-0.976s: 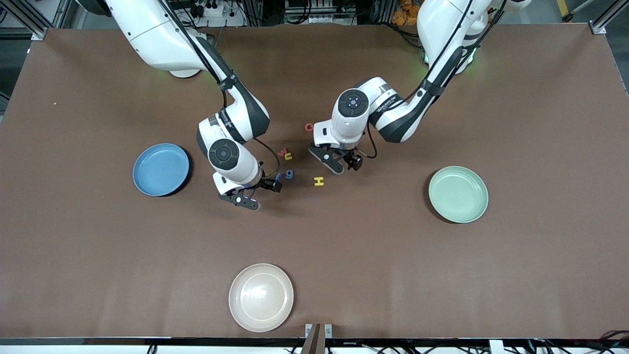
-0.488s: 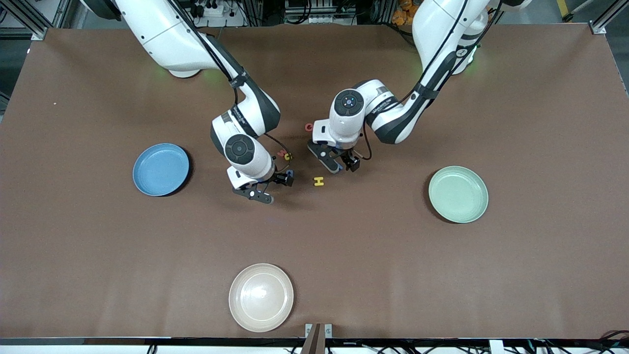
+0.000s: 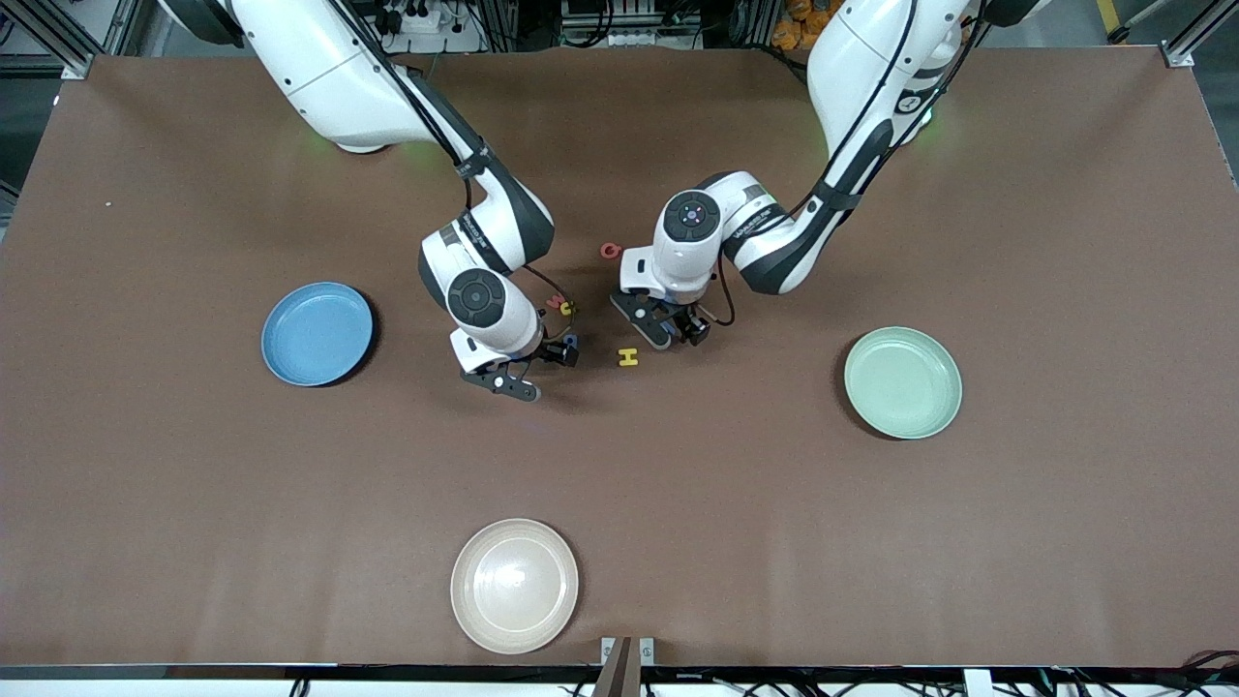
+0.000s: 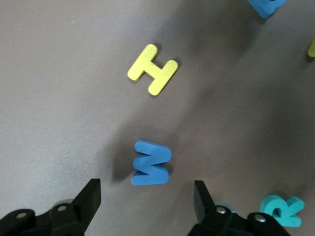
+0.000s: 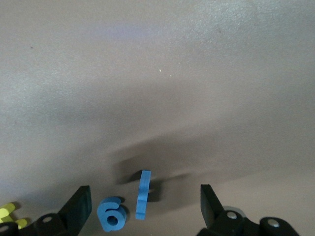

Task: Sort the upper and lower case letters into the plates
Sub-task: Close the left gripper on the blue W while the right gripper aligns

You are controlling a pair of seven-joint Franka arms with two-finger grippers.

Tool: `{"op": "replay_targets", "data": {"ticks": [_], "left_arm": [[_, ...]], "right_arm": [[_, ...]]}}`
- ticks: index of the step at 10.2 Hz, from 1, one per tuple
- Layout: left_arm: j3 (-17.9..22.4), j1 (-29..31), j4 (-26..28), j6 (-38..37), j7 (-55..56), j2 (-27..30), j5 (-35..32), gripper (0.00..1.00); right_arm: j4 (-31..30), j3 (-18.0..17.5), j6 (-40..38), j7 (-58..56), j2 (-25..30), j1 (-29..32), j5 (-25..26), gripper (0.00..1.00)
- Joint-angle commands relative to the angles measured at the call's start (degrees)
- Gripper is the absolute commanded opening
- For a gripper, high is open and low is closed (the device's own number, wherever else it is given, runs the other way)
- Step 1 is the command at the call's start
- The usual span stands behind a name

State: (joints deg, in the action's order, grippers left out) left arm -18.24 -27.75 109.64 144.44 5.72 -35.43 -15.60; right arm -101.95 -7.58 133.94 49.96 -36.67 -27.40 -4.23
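My left gripper [image 4: 146,202] hangs open just over the table, and the blue W [image 4: 151,163] lies flat just ahead of its fingertips. The yellow H [image 4: 152,70] and the teal R [image 4: 283,210] lie nearby. My right gripper [image 5: 143,205] is open too, low over a blue g [image 5: 111,214] and a slim blue letter [image 5: 142,194] that stands on its edge. In the front view the left gripper [image 3: 671,329] and the right gripper [image 3: 530,369] flank the H [image 3: 628,357]. The red Q [image 3: 609,251], red w [image 3: 554,303] and yellow u [image 3: 567,310] lie farther from the camera. The sky blue plate [image 3: 317,333] and the mint green plate [image 3: 902,382] hold nothing.
A cream-white plate [image 3: 514,585] sits near the table's front edge. The two grippers are close together over the small cluster of letters in the middle of the brown table [image 3: 1065,242].
My right gripper has moved toward the left arm's end of the table and is now right by the blue g in the front view. The left gripper has barely shifted.
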Motion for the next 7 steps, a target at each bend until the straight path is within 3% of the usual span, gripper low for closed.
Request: {"op": "replay_targets", "data": {"ticks": [1, 4, 7], "left_arm": [[0.92, -1.52, -1.0, 1.11, -0.27, -0.87, -1.19, 0.75], [1.44, -1.78, -1.44, 2.78, -0.36, -2.09, -1.36, 0.68], [2.59, -2.66, -2.14, 3.48, -0.36, -2.89, -1.63, 0.66]], "right_arm": [[-0.35, -0.33, 0.53, 0.84, -0.33, -0.02, 0.02, 0.98], [-0.35, -0.24, 0.53, 3.74, -0.33, -1.42, 0.19, 0.98], [-0.35, -0.24, 0.71, 3.74, -0.77, -1.42, 0.28, 0.97]]}}
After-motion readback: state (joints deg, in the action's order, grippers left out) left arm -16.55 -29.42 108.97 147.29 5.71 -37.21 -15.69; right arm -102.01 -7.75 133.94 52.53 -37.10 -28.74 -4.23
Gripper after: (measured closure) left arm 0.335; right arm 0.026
